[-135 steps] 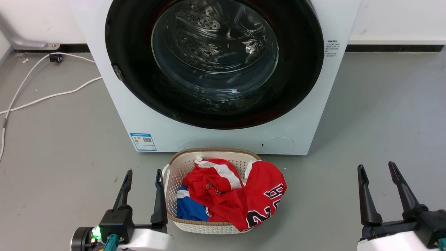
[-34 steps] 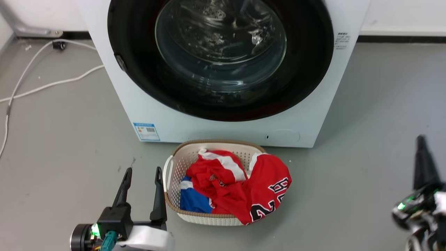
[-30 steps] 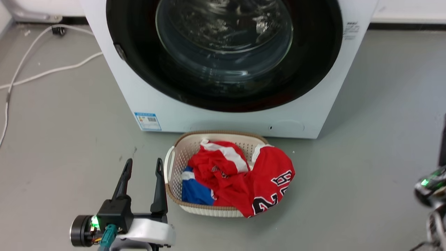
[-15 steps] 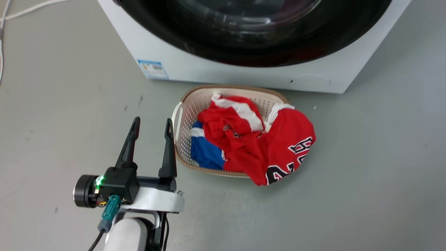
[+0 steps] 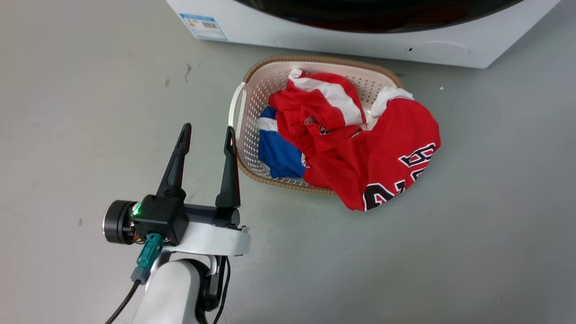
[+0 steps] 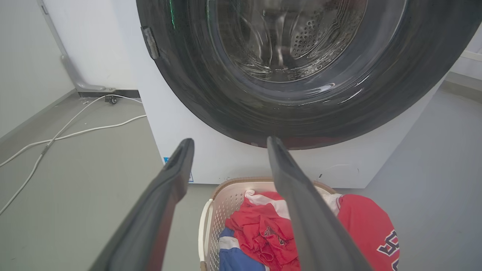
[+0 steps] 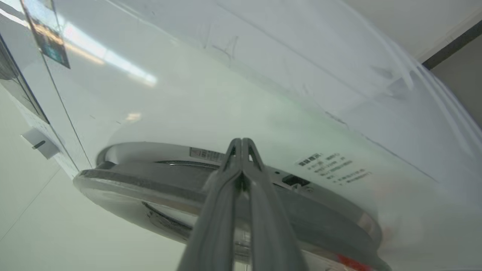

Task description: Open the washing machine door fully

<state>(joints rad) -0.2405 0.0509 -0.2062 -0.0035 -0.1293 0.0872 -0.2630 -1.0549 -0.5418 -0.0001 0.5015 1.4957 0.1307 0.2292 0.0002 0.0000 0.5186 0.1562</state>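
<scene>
- Left hand [image 5: 208, 128] hovers low, fingers spread wide and empty, laundry basket [image 5: 245, 103] just to its right.
- Right hand [image 7: 241, 140]: fingers pressed together, tips by the washing machine door [image 7: 150, 184] edge.

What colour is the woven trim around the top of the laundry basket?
Tan brown trim on a cream laundry basket; clearest in the head view.

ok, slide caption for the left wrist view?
Open left gripper facing the washing machine door, with a basket of red and blue clothes below.
</scene>
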